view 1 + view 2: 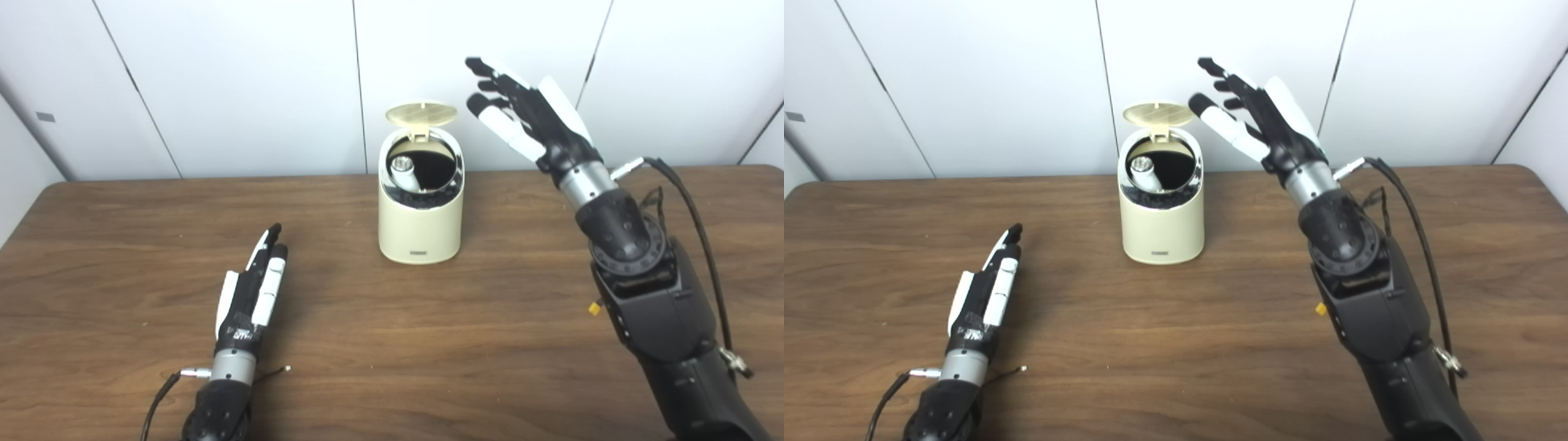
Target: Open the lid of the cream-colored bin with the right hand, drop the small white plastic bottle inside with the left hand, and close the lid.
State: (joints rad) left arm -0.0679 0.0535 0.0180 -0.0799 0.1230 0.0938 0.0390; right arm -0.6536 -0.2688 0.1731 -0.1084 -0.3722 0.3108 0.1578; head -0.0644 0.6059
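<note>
The cream-colored bin (pixel 420 226) stands at the middle back of the wooden table (pixel 392 343). Its round lid (pixel 421 114) is flipped up on the rear hinge. The small white plastic bottle (pixel 405 172) lies tilted inside the bin's dark opening, its top end facing up. My right hand (pixel 527 116) hangs in the air to the right of the lid, fingers spread, open and touching nothing. My left hand (pixel 254 288) rests low over the table at the front left, fingers straight and together, holding nothing.
White wall panels (pixel 245 86) run behind the table's far edge. A black cable (pixel 692 214) loops off the right forearm. Thin wires (pixel 160 392) trail from the left wrist onto the table.
</note>
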